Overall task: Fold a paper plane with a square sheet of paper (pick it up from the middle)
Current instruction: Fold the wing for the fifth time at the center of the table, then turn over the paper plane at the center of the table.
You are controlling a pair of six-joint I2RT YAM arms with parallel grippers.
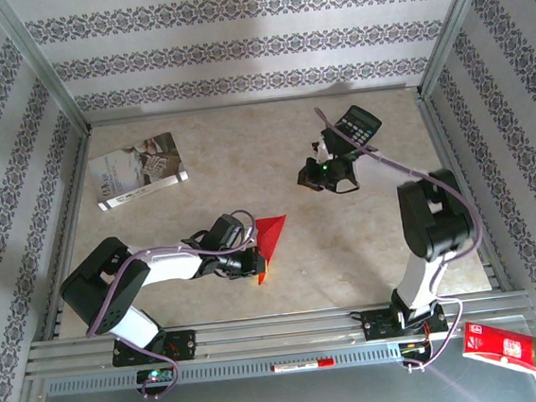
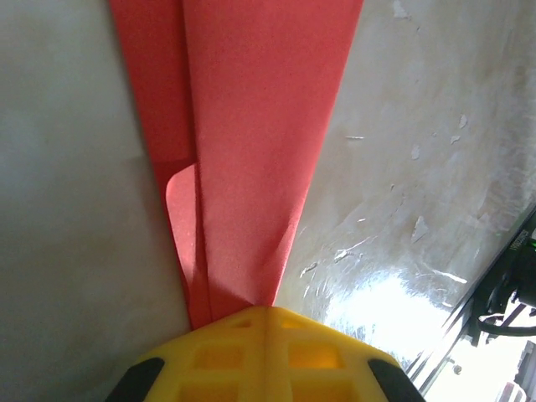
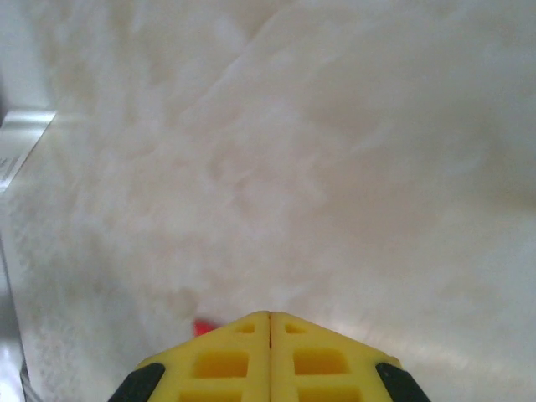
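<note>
Left hand [image 1: 257,259] pinched shut on thin bright red paper sheet [image 1: 271,233], part-folded to a point, lying mid-counter [image 1: 245,156]. Right hand [image 1: 330,172] closed, empty, well apart. Paper likely light, floppy, tear-prone; best gripped along the centre fold.

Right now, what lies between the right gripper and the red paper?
Nothing; in the top view, the table between right gripper and red paper is bare.

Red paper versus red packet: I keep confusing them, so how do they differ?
The red paper is plain and folded to a point; the red packet is oblong, printed, yellow-edged. The paper is pinched by the left gripper, jaws shut; the packet lies loose, untouched. Both are red.
</note>
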